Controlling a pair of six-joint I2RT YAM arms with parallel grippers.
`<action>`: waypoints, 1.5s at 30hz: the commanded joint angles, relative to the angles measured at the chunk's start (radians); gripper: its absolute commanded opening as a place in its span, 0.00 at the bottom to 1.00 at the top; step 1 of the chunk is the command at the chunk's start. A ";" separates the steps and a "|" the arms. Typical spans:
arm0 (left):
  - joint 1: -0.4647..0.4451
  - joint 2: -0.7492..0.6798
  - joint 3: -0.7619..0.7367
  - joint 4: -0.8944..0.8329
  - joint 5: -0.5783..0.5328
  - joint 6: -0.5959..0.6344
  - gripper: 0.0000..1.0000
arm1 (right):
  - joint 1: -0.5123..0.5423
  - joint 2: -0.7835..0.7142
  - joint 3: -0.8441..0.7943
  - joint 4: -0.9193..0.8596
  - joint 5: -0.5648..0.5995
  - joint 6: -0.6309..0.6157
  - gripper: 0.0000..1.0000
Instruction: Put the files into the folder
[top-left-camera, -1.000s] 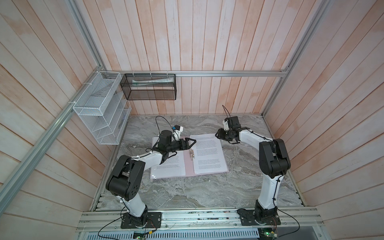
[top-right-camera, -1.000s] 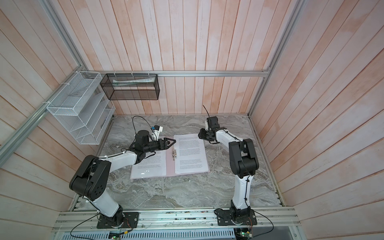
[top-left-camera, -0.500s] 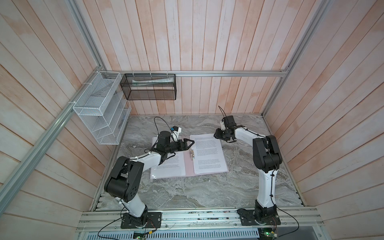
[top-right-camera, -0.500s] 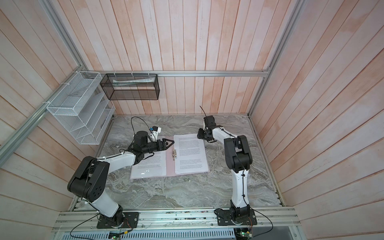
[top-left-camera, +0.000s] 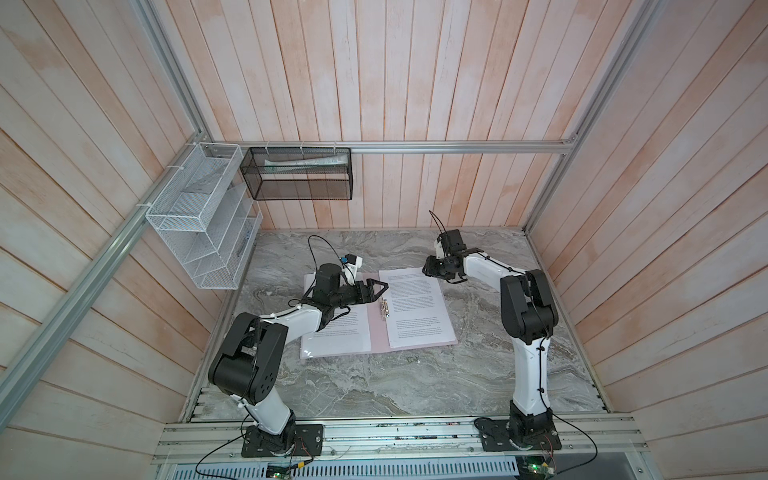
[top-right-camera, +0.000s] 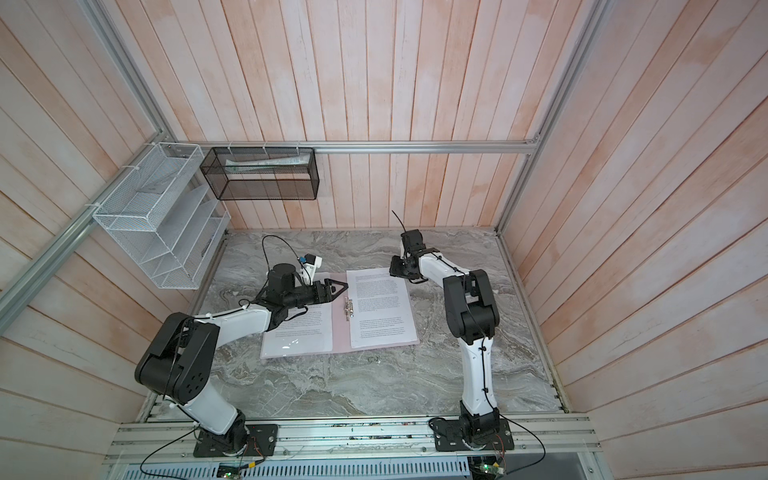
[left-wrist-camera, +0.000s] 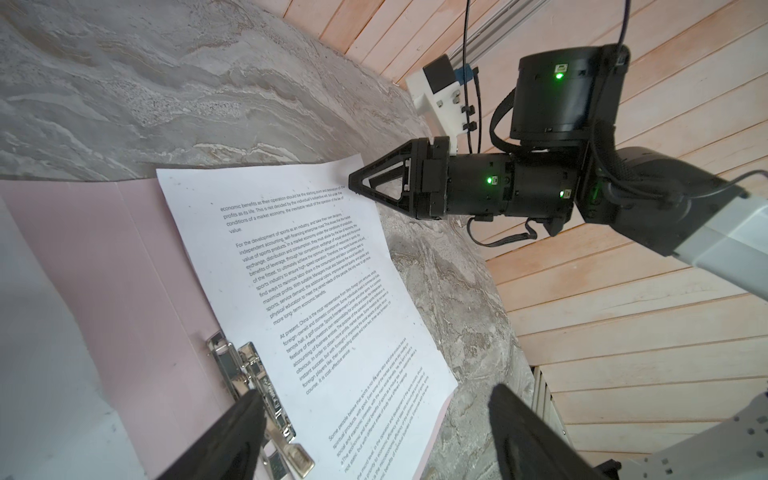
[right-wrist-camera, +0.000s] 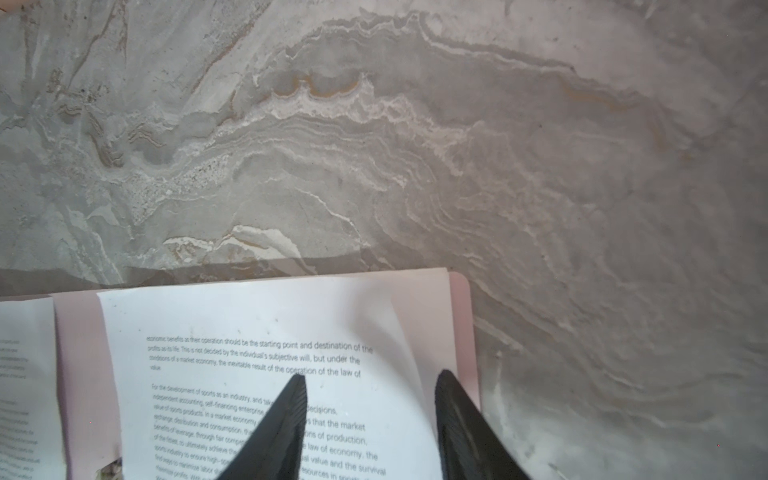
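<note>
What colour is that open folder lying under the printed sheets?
Pale pink. The folder shows best in the left wrist view.

The pink folder (left-wrist-camera: 104, 257) lies open on the marbled surface (left-wrist-camera: 166, 83), a printed file (left-wrist-camera: 299, 299) flat on one leaf beside the metal clip (left-wrist-camera: 243, 370) at its spine. The left hand (left-wrist-camera: 374, 395) hangs over it, fingers spread wide. The right hand (left-wrist-camera: 361, 185) points its tip at the file's corner.
</note>
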 joint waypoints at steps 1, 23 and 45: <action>0.009 -0.025 -0.017 -0.004 -0.010 0.020 0.86 | -0.003 -0.067 -0.023 -0.030 0.080 -0.007 0.49; 0.085 -0.555 -0.342 -0.390 -0.199 0.066 0.83 | 0.246 -0.356 -0.478 0.422 -0.400 0.443 0.28; 0.189 -0.705 -0.614 -0.256 -0.226 -0.124 0.76 | 0.302 -0.206 -0.452 0.489 -0.474 0.533 0.24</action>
